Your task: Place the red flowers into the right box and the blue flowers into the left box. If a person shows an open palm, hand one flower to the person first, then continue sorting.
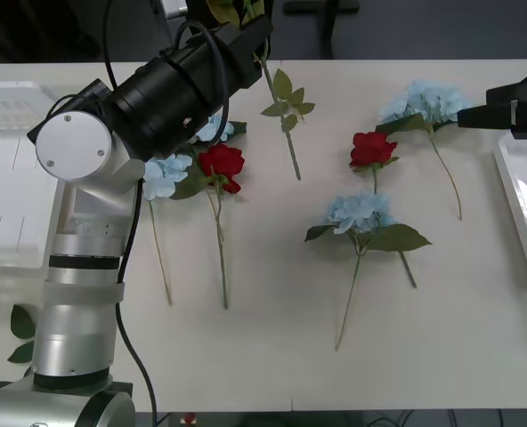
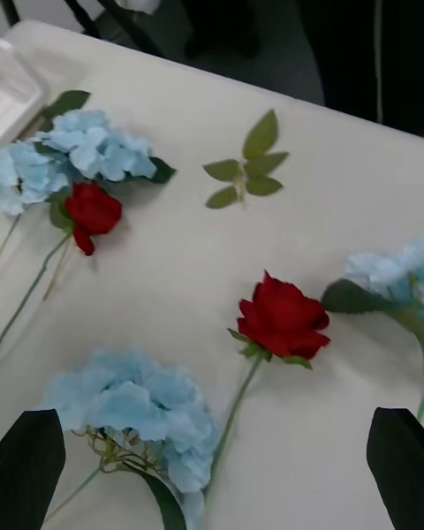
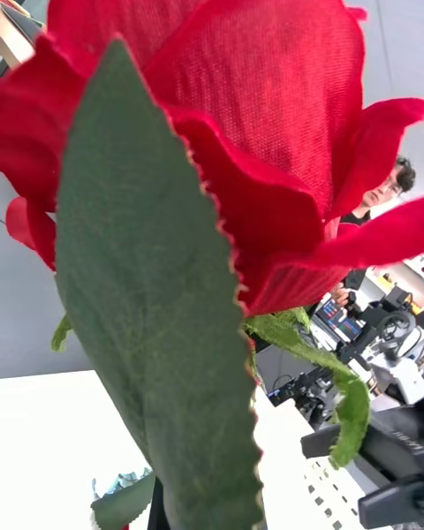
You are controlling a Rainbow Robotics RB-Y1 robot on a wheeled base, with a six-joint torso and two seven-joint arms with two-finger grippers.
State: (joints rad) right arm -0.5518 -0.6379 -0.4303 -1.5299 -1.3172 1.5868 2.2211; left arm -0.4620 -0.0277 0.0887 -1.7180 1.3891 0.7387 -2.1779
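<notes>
Holding a red rose (image 3: 221, 132) lifted over the table's far edge, the left gripper (image 1: 250, 31) is well apart from the right box (image 1: 523, 191), where the right gripper (image 2: 212, 459) hovers open-fingered, far nearer.

No legible txt, labels or nos. — anywhere.

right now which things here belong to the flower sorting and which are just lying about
Job in hand: red flowers, two on the table and one up at the left gripper; blue flowers; left box; right box; right gripper, open above the table.
Lying about: loose leaves at the near left edge; probably the leafy stem, no bloom seen on it.
</notes>
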